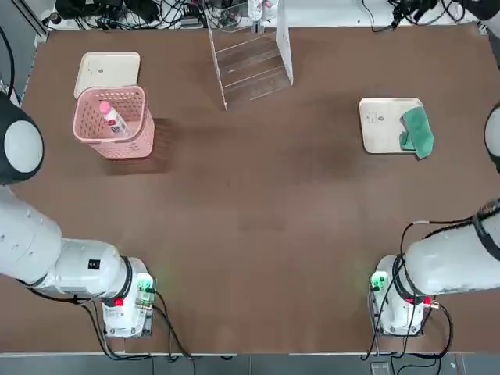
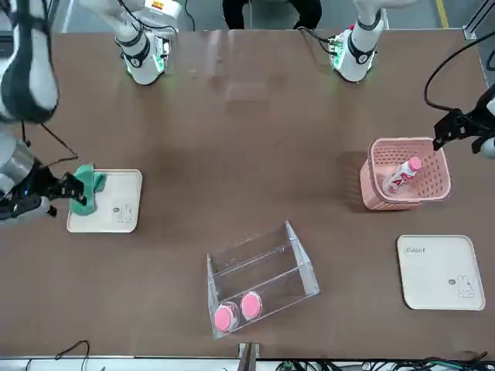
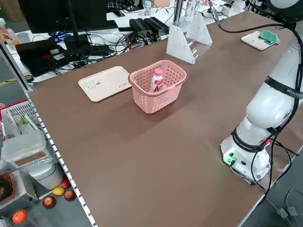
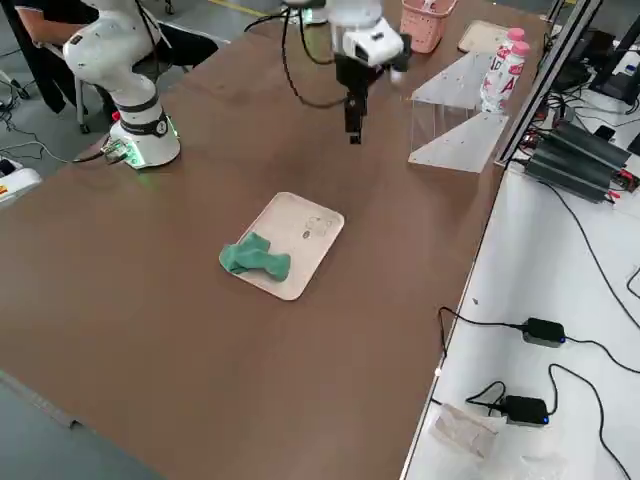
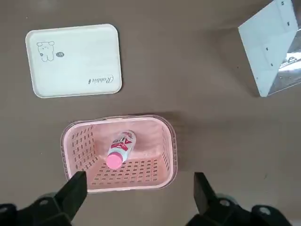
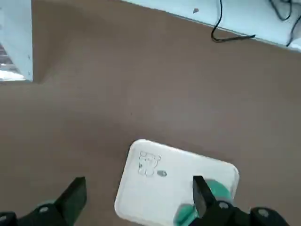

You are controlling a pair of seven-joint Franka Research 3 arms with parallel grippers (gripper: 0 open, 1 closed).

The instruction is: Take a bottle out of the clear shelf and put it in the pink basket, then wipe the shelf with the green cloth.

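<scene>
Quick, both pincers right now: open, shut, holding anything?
Left pincer: open, empty, above the pink basket, where the bottle lies.
Right pincer: open, empty, above the green cloth.

Both arms hang raised, each claw empty with fingers spread wide: left claw (image 5: 136, 195), right claw (image 6: 138, 200).

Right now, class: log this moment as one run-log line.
bottle: in pink basket | green cloth: on cream tray | clear shelf: unwiped | left gripper: open above basket | right gripper: open above tray
</scene>
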